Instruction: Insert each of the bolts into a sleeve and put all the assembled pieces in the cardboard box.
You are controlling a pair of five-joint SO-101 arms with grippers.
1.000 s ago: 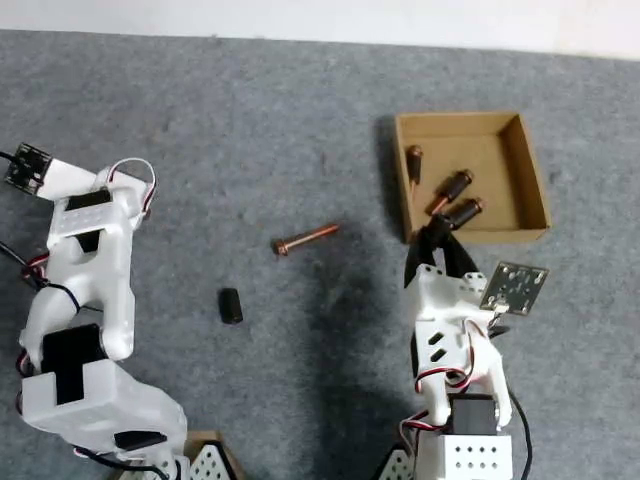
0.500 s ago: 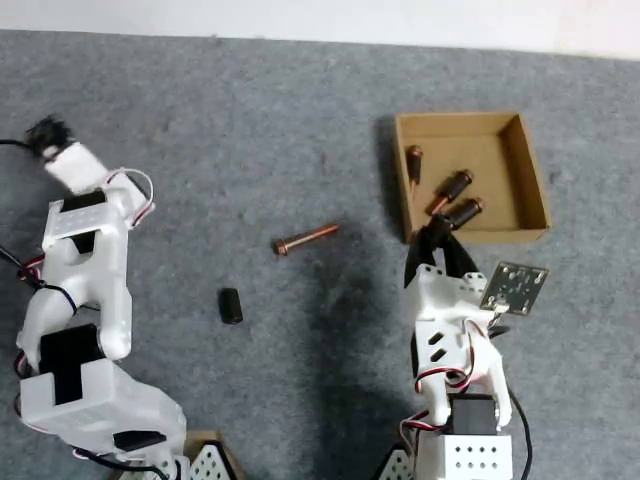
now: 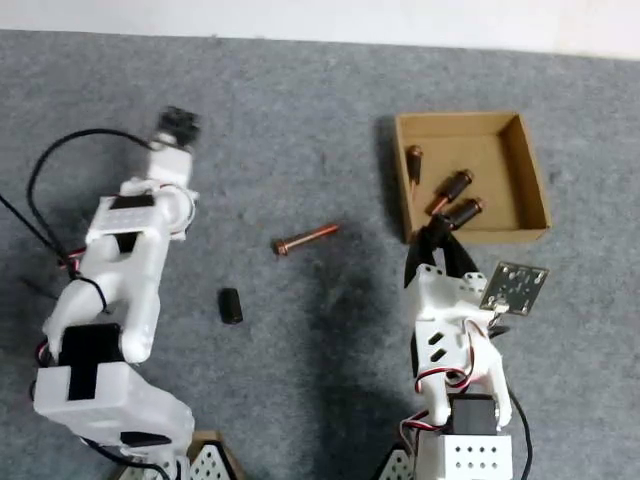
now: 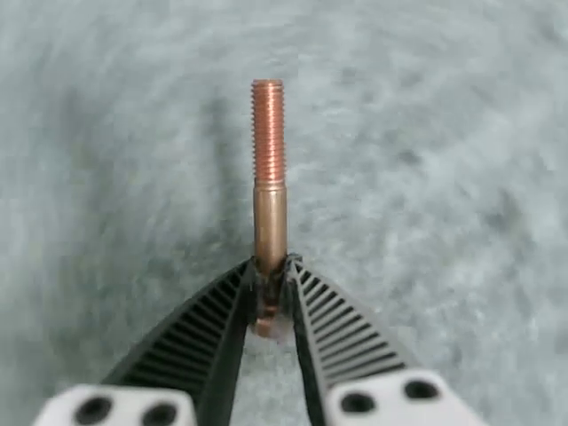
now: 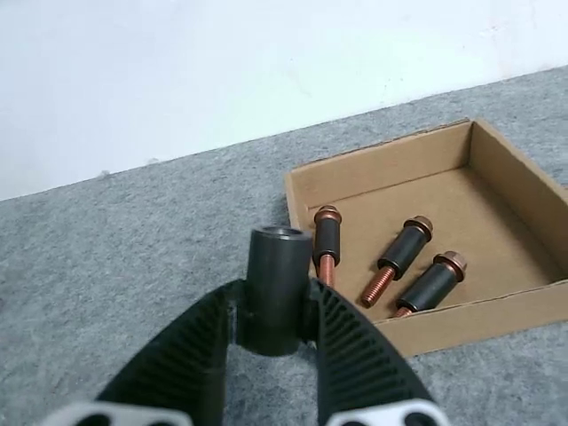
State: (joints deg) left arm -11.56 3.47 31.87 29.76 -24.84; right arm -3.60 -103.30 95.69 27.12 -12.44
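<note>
My left gripper [image 4: 271,268] is shut on the head end of a copper bolt [image 4: 269,169], whose threaded end points away from the camera over the grey mat. The left arm [image 3: 135,245] stands left of centre. My right gripper [image 5: 275,302] is shut on a black sleeve [image 5: 277,266], held upright with its hole showing, just in front of the cardboard box [image 3: 525,170]. The cardboard box [image 5: 382,173] holds three bolts fitted in sleeves [image 3: 452,188]. A loose copper bolt [image 3: 305,238] and a loose black sleeve [image 3: 231,305] lie on the mat between the arms.
The grey mat [image 3: 300,120] ends at a white strip along the far side. A small circuit board [image 3: 513,287] sticks out beside the right arm, close to the box's near wall.
The left arm has swung from the far left edge toward the middle of the mat. The right arm, the box and the loose parts have not moved.
</note>
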